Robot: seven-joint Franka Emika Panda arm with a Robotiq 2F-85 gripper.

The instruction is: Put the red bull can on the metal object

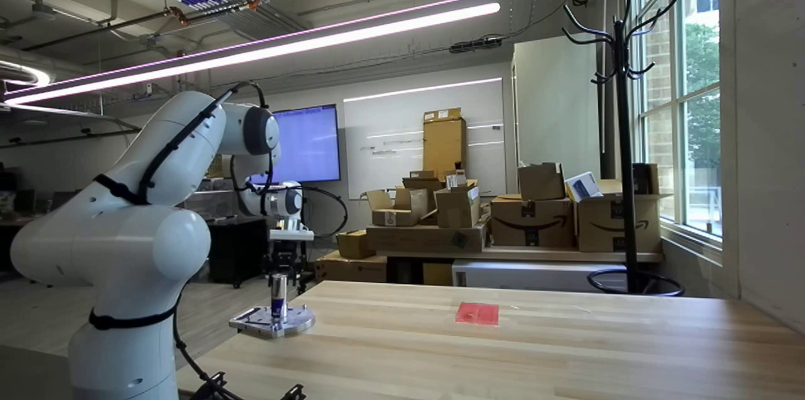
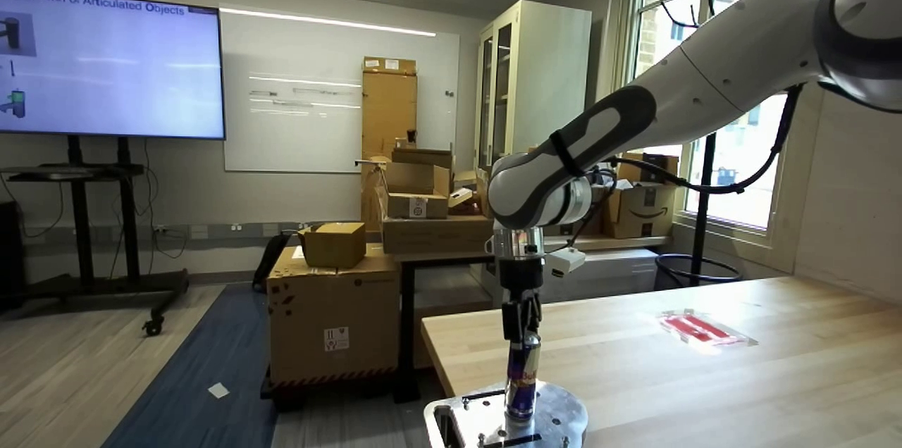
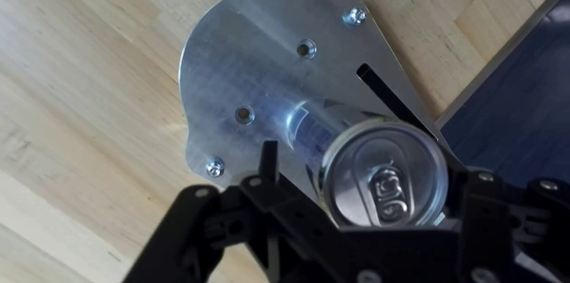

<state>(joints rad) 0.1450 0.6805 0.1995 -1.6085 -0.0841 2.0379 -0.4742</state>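
The red bull can (image 1: 278,297) stands upright on the metal object (image 1: 300,319) in both exterior views; the can (image 2: 521,381) shows blue and silver there. The metal object (image 2: 564,411) is a flat silvery plate with holes, screws and dark slots. In the wrist view the can's silver lid (image 3: 352,203) is close to the camera, above the plate (image 3: 262,60). My gripper (image 3: 363,165) is open around the can's upper part. A gap shows between the left finger and the can; the right finger is partly hidden behind the lid. The gripper (image 1: 287,282) points down.
The metal object lies near the edge of the wooden table (image 1: 534,362). A small flat red item (image 1: 477,314) lies farther along the table, also seen in an exterior view (image 2: 701,330). Cardboard boxes (image 2: 331,314) and a black coat rack (image 1: 624,136) stand beyond the table.
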